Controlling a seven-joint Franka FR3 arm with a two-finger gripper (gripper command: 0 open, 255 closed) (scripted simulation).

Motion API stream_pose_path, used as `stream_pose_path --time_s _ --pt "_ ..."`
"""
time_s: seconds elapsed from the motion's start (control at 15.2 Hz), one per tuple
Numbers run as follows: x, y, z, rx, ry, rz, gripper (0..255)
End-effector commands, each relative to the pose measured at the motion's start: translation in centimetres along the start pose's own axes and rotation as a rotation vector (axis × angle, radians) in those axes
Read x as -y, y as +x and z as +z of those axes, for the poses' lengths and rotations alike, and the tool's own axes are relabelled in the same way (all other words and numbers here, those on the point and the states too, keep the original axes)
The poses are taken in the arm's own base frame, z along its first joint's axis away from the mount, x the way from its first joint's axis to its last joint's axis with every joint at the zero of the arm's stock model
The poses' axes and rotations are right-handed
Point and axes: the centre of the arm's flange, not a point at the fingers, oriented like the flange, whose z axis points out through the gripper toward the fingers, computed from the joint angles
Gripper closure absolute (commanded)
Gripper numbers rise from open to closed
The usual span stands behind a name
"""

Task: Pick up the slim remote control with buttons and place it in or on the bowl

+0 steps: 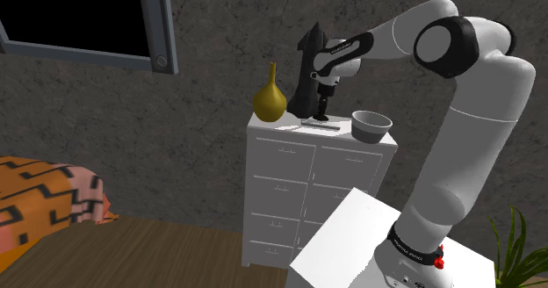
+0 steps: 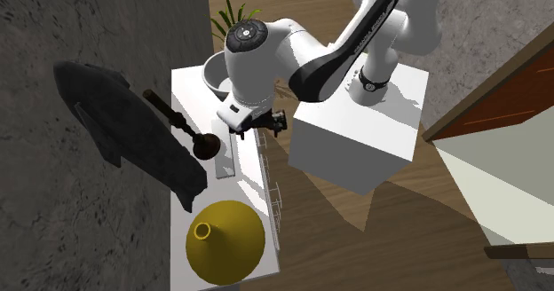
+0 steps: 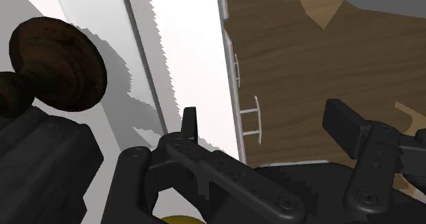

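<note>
The slim remote [image 1: 320,125] is a pale flat bar lying on top of the white dresser [image 1: 290,168], between a dark statue and the grey bowl [image 1: 371,125]. My gripper [image 1: 323,112] hangs well above the dresser top, off to the remote's front side, fingers open and holding nothing. From above, the remote [image 2: 224,153] lies beside the gripper [image 2: 259,126], and the arm hides part of the bowl [image 2: 211,73]. In the wrist view the gripper [image 3: 270,127] stands wide open; the remote [image 3: 95,11] lies ahead of the finger [image 3: 190,123] nearer the statue, untouched.
A yellow vase [image 1: 270,100] and a tall dark statue [image 1: 307,71] crowd the dresser top near the wall. A dark wooden knobbed piece [image 2: 182,125] lies close to the remote. The dresser's front edge [image 3: 229,65] drops to a wooden floor. A bed [image 1: 48,198] stands at the shoulder view's left.
</note>
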Motion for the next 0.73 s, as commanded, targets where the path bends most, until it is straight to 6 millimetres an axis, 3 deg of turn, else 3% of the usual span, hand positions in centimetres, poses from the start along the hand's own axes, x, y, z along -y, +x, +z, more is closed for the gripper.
stream_pose_path --time_s 0.0,0.53,0.66 --pt "-2.4 0.7 1.0 0.003 -0.004 -0.026 0" --pt "-11.2 3.5 5.2 0.016 -0.019 -0.116 0" --pt "-11.3 3.5 6.3 0.016 -0.019 -0.116 0"
